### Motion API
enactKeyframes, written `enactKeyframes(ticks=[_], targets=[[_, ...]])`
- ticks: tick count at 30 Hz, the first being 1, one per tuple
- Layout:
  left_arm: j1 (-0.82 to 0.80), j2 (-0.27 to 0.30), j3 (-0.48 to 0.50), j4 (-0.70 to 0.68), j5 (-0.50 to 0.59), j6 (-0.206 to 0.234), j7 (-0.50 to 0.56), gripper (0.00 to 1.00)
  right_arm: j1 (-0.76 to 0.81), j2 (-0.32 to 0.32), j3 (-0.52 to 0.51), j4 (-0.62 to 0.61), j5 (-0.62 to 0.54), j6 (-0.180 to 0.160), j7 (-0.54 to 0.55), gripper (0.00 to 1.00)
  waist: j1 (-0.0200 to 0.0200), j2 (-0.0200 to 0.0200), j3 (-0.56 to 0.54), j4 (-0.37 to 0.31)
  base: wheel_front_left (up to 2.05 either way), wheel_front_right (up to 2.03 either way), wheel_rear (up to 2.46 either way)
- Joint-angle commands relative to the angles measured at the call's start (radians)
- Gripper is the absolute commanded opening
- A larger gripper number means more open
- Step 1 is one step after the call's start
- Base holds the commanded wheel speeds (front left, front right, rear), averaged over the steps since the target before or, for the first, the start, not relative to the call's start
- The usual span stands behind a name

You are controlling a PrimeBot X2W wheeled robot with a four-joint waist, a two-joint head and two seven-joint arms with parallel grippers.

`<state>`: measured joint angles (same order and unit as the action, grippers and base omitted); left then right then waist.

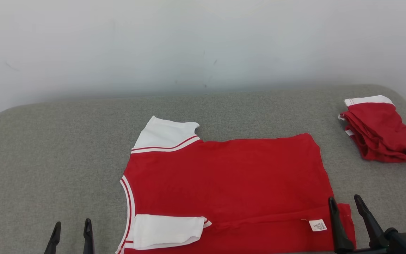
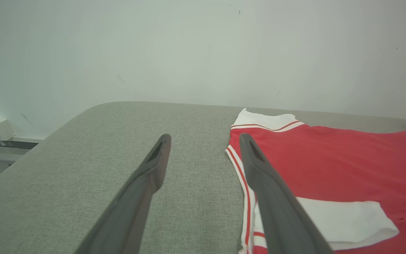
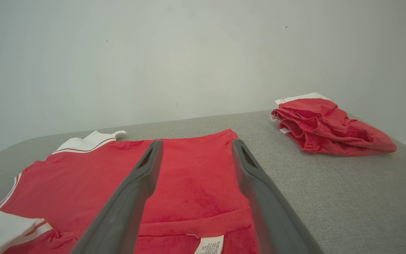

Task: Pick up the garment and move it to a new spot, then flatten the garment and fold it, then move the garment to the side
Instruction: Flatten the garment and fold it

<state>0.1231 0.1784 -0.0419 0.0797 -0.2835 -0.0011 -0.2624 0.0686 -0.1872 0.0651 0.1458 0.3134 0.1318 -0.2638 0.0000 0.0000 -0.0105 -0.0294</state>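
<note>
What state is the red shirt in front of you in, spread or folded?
Partly folded: the red shirt lies flat, its near white sleeve turned in over the body; the far sleeve sticks out.

Bare grey desk was found open left of the spread red garment, behind it up to the wall, and in the gap on its right, where passage was bounded by a folded red pile set near the far right edge.

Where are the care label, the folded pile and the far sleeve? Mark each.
care label (image 1: pixel 318 225), head view, tag's middle.
folded pile (image 1: pixel 382 134), head view, red top layer.
far sleeve (image 1: pixel 166 135), head view, white part.
</note>
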Motion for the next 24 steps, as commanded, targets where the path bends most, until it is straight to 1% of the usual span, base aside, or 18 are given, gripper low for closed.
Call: enactKeyframes(ticks=[1, 5, 8, 13, 16, 20, 22, 24], targets=[[0.013, -0.006, 0.006, 0.003, 0.010, -0.008, -0.003, 1.00, 0.014, 0.002, 0.000, 0.002, -0.005, -0.003, 0.000, 1.00, 0.0000, 0.0000, 0.001, 0.000, 0.00, 0.00, 0.00], [0.001, -0.019, 0.018, 0.014, 0.018, -0.016, -0.003, 1.00, -0.005, -0.003, 0.005, 0.007, 0.003, -0.003, 0.000, 1.00, 0.0000, 0.0000, 0.009, -0.006, 0.00, 0.00, 0.00], [-0.022, -0.018, 0.023, 0.022, 0.024, -0.025, -0.003, 1.00, -0.024, -0.010, 0.005, 0.013, 0.011, -0.003, 0.000, 1.00, 0.0000, 0.0000, 0.017, -0.012, 0.00, 0.00, 0.00], [-0.127, 0.014, 0.016, 0.041, 0.038, -0.049, -0.003, 1.00, -0.094, -0.033, -0.018, 0.026, 0.030, -0.003, 0.000, 1.00, 0.0000, 0.0000, 0.065, -0.022, 0.00, 0.00, 0.00], [-0.238, 0.040, -0.001, 0.057, 0.045, -0.068, 0.021, 1.00, -0.175, -0.065, -0.009, 0.063, 0.034, -0.003, 0.008, 1.00, 0.0000, 0.0000, 0.115, -0.030, 0.00, 0.00, 0.00], [-0.416, 0.078, -0.028, 0.091, 0.037, -0.096, 0.080, 1.00, -0.315, -0.105, -0.015, 0.136, 0.057, -0.003, 0.047, 1.00, 0.0000, 0.0000, 0.196, -0.039, 0.00, 0.00, 0.00], [-0.507, 0.098, -0.044, 0.126, 0.026, -0.105, 0.123, 1.00, -0.389, -0.130, -0.009, 0.182, 0.065, -0.003, 0.081, 1.00, 0.0000, 0.0000, 0.238, -0.045, 0.00, 0.00, 0.00], [-0.602, 0.119, -0.061, 0.156, 0.016, -0.115, 0.154, 1.00, -0.469, -0.141, 0.012, 0.221, 0.086, -0.003, 0.117, 1.00, 0.0000, 0.0000, 0.282, -0.053, 0.00, 0.00, 0.00]])
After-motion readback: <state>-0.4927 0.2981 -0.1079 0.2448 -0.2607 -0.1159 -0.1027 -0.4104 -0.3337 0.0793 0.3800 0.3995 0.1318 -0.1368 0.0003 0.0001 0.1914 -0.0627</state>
